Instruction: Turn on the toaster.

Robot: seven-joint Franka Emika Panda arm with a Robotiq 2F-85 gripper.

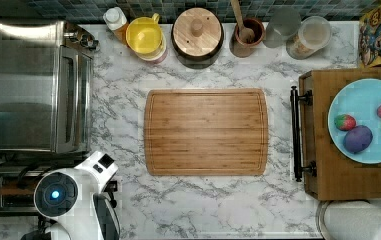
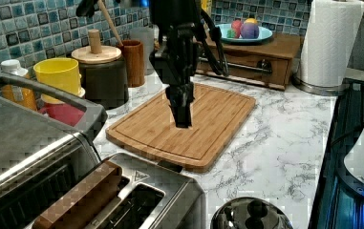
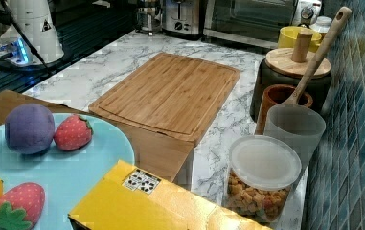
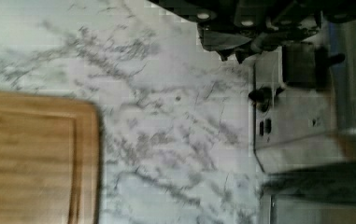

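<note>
The toaster [image 2: 136,200] stands at the edge of the marble tabletop [image 1: 203,205], pressed in beside the big toaster oven [image 1: 38,85]. In the top view it lies in the lower left corner, half hidden under the white arm [image 1: 73,192]; in the left view it is close to the camera, its two long slots open to the ceiling.

The hand [image 2: 182,107] hangs above the tabletop, pointing straight down. In the left view it appears against the cutting board [image 2: 184,124], but the wrist view puts it over bare marble between the board's corner and the toaster, so it is probably closer to the toaster than the left view suggests. Its fingers look drawn close together with nothing between them, though they appear only as one dark, narrow shape, so that is a cautious reading.

What the next move turns on is the toaster's end face. In the wrist view that steel face [image 4: 297,126] points toward the hand, and the black lever [image 4: 302,65] sits on it just past the fingertips [image 4: 231,52], with a small dark knob [image 4: 261,94] and two little buttons a bit further along the same face. The toaster's long axis runs away from the hand, toward the tabletop's edge.

So the lever is ahead of the hand and lower. My judgement is that the hand must travel a short way toward that face, settle above the lever, and push down along its slot.
</note>
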